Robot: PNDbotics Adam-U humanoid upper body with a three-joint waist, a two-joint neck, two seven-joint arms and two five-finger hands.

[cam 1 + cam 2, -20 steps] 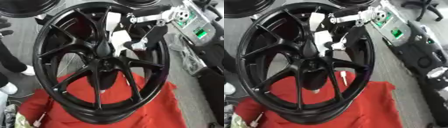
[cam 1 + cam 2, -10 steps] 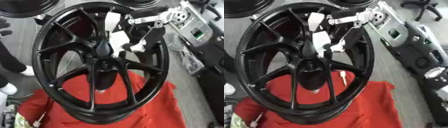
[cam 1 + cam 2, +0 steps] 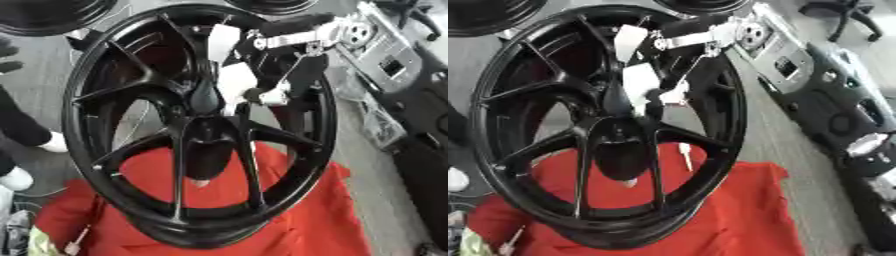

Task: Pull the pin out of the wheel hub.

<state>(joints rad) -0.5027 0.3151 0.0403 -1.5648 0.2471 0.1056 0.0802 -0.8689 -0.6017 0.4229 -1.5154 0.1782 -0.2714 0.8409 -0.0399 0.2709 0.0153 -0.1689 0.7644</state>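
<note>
A large black wheel (image 3: 96, 165) with thin spokes stands tilted on a red cloth (image 3: 297, 220). Its hub (image 3: 207, 137) sits at the middle of the spokes. My right arm (image 3: 710, 32) comes in from the upper right, across the rim. My right hand (image 3: 234, 82), with white plates, lies against the spokes just above the hub, and a dark finger (image 3: 206, 97) points down at it. The hand hides the hub's top, and I cannot make out a pin in it. A small white rod (image 3: 684, 156) shows through the spokes, over the cloth behind the wheel.
More black wheels (image 3: 44, 15) lie at the top edge. Grey equipment (image 3: 798, 65) and dark parts (image 3: 859, 125) line the right side. A small tool (image 3: 509, 243) lies at the cloth's lower left. A person's dark leg and white shoe (image 3: 52, 142) stand at the left.
The camera has not moved. My right hand stays at the same place above the hub.
</note>
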